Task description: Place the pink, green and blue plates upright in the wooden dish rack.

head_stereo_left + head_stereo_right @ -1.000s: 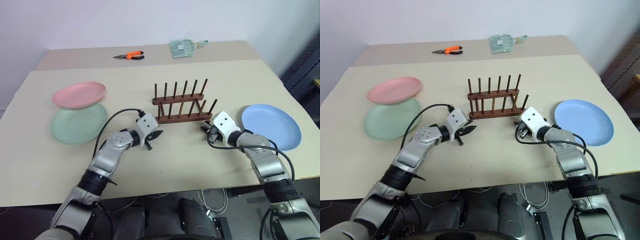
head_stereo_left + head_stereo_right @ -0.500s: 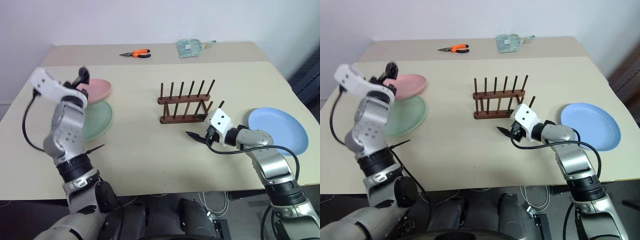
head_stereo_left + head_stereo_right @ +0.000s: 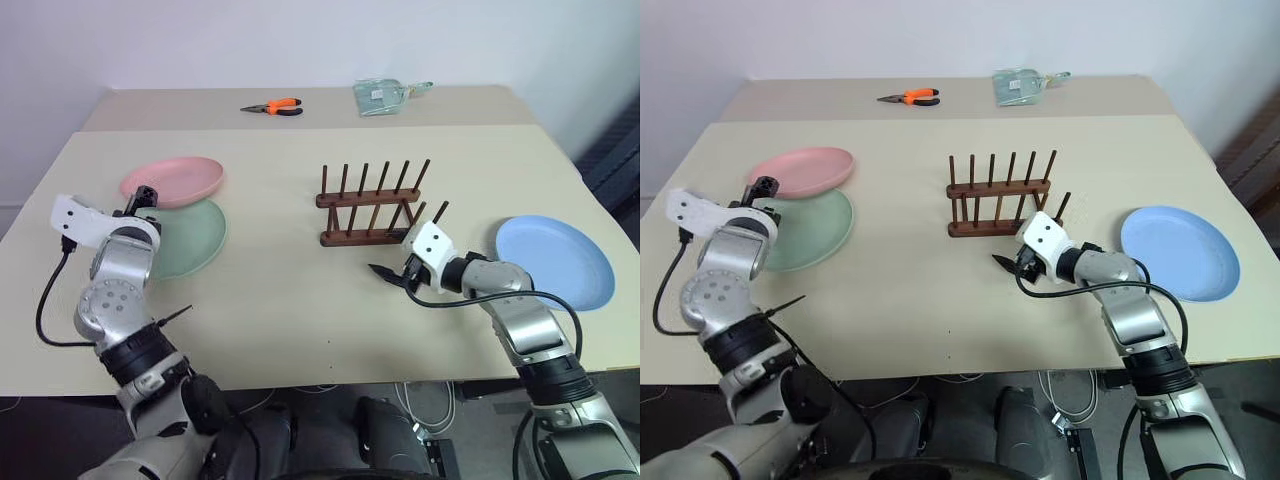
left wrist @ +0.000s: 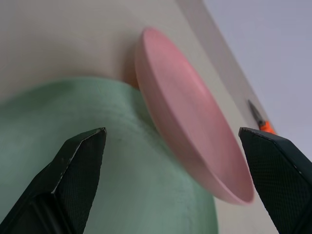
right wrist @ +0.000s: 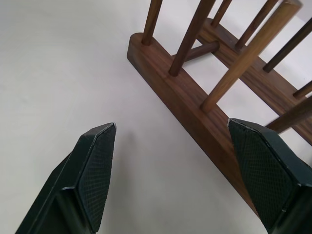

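The pink plate [image 3: 172, 181] lies at the left of the table, its near edge overlapping the far rim of the green plate [image 3: 195, 238]. My left gripper [image 3: 140, 197] hovers open at the left side of these two plates; in the left wrist view its fingers [image 4: 73, 165] stand wide apart facing the pink plate [image 4: 195, 141] and green plate [image 4: 97, 161]. The wooden dish rack [image 3: 372, 205] stands empty at the table's middle. My right gripper [image 3: 388, 275] is open, low before the rack's near bar [image 5: 195, 105]. The blue plate [image 3: 555, 262] lies flat at the right.
Orange-handled pliers [image 3: 275, 107] and a clear greenish dustpan [image 3: 382, 96] lie on the far part of the table. The blue plate sits close to the table's right edge [image 3: 600, 215]. A black cable [image 3: 50, 300] hangs from my left wrist.
My left arm swung from beside the rack out to the left, rolled over and came to the pink and green plates with its fingers opened. The right gripper opened and edged slightly left.
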### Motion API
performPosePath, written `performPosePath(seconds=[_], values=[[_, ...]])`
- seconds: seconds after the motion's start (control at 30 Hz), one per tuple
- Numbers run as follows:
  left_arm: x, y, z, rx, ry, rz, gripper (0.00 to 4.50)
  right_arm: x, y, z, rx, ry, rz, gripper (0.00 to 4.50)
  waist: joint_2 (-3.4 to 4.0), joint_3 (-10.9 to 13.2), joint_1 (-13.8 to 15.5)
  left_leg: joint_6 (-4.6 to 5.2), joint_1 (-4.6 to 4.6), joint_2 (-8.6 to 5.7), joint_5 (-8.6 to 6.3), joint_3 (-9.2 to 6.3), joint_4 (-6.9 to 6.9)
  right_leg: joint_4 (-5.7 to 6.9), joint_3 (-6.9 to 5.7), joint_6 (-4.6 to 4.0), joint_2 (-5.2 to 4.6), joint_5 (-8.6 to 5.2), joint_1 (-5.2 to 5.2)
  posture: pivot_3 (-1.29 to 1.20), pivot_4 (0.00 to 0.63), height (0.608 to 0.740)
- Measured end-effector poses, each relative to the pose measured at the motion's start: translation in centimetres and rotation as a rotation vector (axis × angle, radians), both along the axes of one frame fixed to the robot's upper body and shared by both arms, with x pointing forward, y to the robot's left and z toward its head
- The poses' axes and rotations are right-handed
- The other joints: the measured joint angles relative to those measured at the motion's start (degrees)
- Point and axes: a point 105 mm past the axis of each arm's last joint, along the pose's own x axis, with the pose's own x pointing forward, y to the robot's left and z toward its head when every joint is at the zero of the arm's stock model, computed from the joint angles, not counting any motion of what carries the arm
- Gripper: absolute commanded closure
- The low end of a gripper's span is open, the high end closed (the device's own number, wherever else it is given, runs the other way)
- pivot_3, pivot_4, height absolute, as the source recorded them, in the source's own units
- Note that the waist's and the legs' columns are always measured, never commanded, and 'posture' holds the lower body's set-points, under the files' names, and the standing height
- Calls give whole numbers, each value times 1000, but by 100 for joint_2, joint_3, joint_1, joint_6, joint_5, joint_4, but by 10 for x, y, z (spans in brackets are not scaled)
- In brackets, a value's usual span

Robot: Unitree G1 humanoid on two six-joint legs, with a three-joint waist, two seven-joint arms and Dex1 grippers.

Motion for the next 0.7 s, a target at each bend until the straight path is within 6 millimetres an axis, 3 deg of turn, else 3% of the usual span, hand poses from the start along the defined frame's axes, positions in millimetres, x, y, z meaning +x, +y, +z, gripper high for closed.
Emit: performPosePath(seconds=[0.03,0.2,0.27,0.37,0.47,0.57,0.7], values=[[4,1,-3,-7,10,-13,854,0,-1,0,-2,-4,-7,769,0,0,-1,0,0,0,0,1,0,0,1,0,0,0,0,0,150,740],[17,3,-6,-32,9,-44,3407,-5,-7,-5,0,-4,-41,769,-1,-1,2,0,-2,0,0,0,-1,-2,0,0,-1,0,0,0,150,740],[19,1,1,-13,-32,-70,4418,-6,-13,1,8,-18,-61,213,-2,0,-2,0,-3,0,0,1,-1,-2,1,0,-1,0,0,0,150,740],[24,-26,37,94,-204,-218,4500,-1,-21,27,33,-99,-84,39,-9,4,-1,-1,-5,1,0,0,0,-2,-1,0,-1,0,0,0,150,740],[22,-70,76,234,-343,-389,4500,2,-8,69,9,-263,-34,39,-6,5,-11,-1,-3,2,0,3,-4,-2,1,1,-1,0,-1,0,150,740],[18,-116,95,302,-410,-540,4500,1,10,111,-27,-450,29,39,-7,4,-15,-1,2,3,0,3,-8,-2,1,1,0,-1,0,0,150,740],[8,-181,104,417,-431,-752,4500,10,38,136,-322,-725,131,39,-7,5,-36,-1,-2,2,0,10,-7,-3,4,1,-1,-1,-4,0,150,740]])
